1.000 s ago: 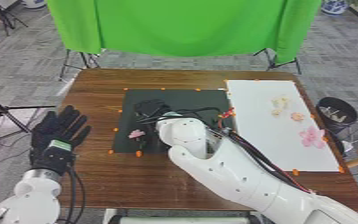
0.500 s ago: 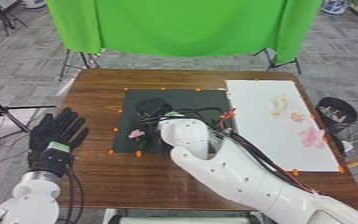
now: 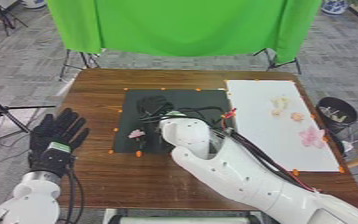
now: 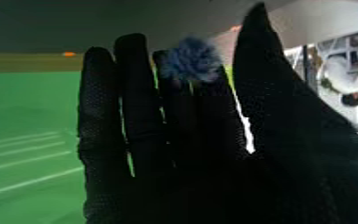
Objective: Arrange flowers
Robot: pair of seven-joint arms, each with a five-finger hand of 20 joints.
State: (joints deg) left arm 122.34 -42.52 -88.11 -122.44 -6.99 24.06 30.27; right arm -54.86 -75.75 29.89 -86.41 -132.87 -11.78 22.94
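Over the dark mat (image 3: 198, 96), the right hand (image 3: 154, 104) has edged slightly away from the one pink flower (image 3: 136, 133) lying there; likely an approach to the next bloom. Its fingers are straight; one blue flower (image 4: 190, 59) is at their tips, grip unclear. Right of the mat, a white sheet (image 3: 262, 145) bears about four blooms. Left of it, the left hand (image 3: 58, 131) hovers open.

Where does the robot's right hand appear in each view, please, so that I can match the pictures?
Head view: right hand over the dark mat, beyond the pink flower.
Right wrist view: right hand close to the camera, a blue flower at its fingers.
Shared landmark: the green cloth, beyond the table.
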